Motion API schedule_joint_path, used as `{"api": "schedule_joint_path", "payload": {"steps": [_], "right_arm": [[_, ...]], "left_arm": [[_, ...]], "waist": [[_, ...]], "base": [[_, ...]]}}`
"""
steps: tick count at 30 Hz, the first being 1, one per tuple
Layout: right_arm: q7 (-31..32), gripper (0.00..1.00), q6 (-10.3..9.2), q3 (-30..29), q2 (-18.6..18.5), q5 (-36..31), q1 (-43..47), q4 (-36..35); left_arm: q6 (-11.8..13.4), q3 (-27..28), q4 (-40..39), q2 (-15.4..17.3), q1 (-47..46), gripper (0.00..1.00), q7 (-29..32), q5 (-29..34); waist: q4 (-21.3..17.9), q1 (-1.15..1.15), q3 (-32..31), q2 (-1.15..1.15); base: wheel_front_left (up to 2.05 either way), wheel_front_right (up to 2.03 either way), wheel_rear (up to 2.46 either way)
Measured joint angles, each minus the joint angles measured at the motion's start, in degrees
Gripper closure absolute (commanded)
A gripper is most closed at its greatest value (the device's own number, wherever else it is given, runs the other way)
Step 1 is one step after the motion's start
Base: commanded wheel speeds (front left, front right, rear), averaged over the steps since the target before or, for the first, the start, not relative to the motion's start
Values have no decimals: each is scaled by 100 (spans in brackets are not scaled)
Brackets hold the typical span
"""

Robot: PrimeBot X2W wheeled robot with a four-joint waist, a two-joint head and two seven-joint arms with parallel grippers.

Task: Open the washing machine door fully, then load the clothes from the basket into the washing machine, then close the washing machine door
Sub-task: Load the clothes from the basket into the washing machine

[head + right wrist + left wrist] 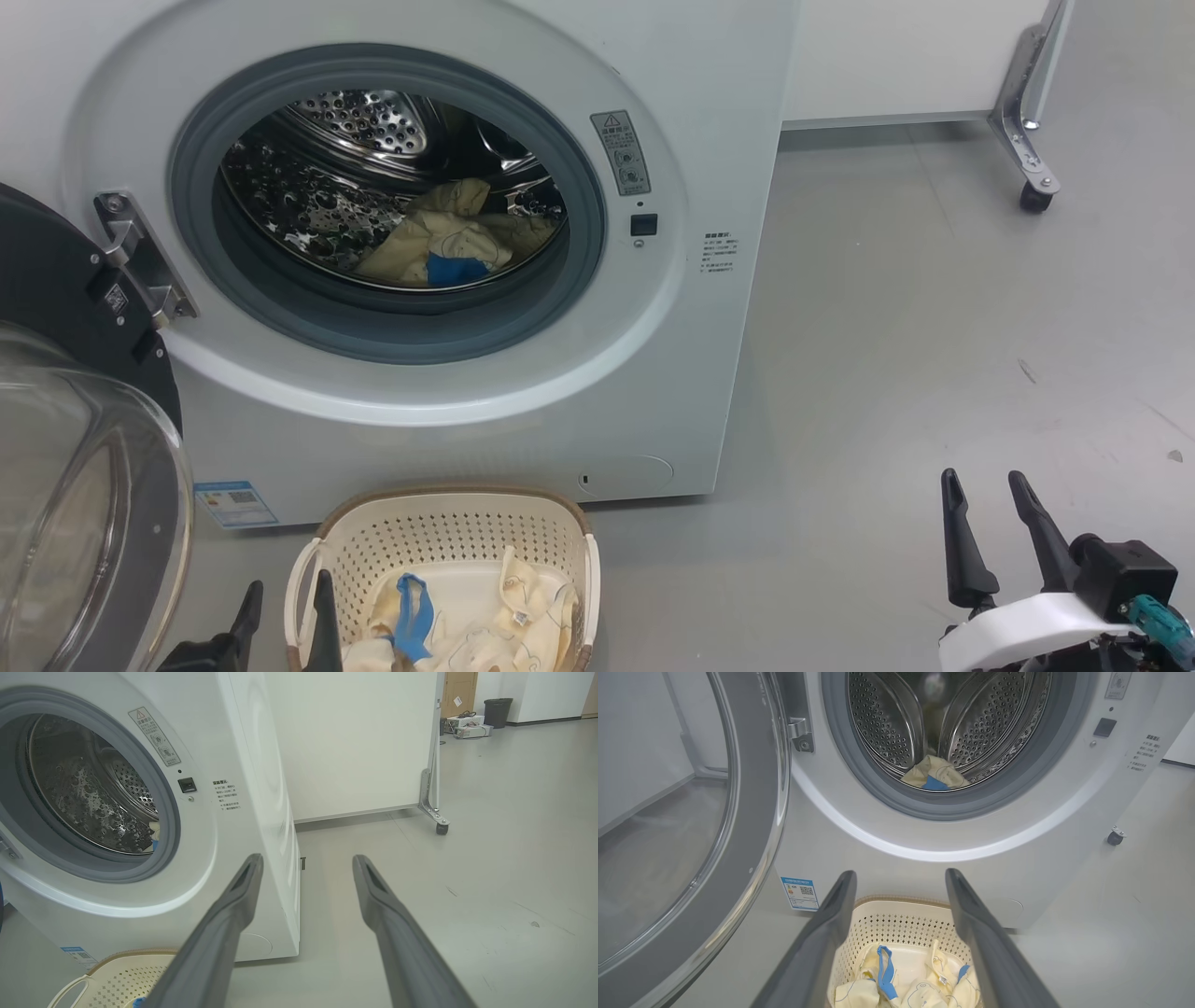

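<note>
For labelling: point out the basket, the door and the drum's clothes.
basket (448, 541): head view, perforated back wall.
door (759, 812): left wrist view, grey rim.
clothes in drum (439, 233): head view, cream fold.

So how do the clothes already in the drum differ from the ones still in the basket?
The drum clothes sit bunched in a heap at the bottom of the steel drum; the basket clothes lie spread low across the floor of the basket, with the open left gripper pointing above them toward the washer's front. The drum clothes show a blue patch at the front; the basket clothes show a long blue band. Both are cream-yellow with blue trim.
</note>
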Motion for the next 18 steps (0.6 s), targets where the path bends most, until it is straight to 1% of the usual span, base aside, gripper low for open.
{"api": "schedule_joint_path", "payload": {"steps": [11, 18], "right_arm": [[1, 0, 0, 109, 23, 0, 44, -75], [0, 0, 0, 199, 37, 0, 10, -183]], "left_arm": [[77, 22, -242, 4, 175, 0, 0, 1], [77, -19, -325, 8, 179, 0, 0, 19]], "waist": [[-46, 0, 167, 0], [-128, 0, 447, 0]], "base": [[0, 0, 0], [0, 0, 0]]}}
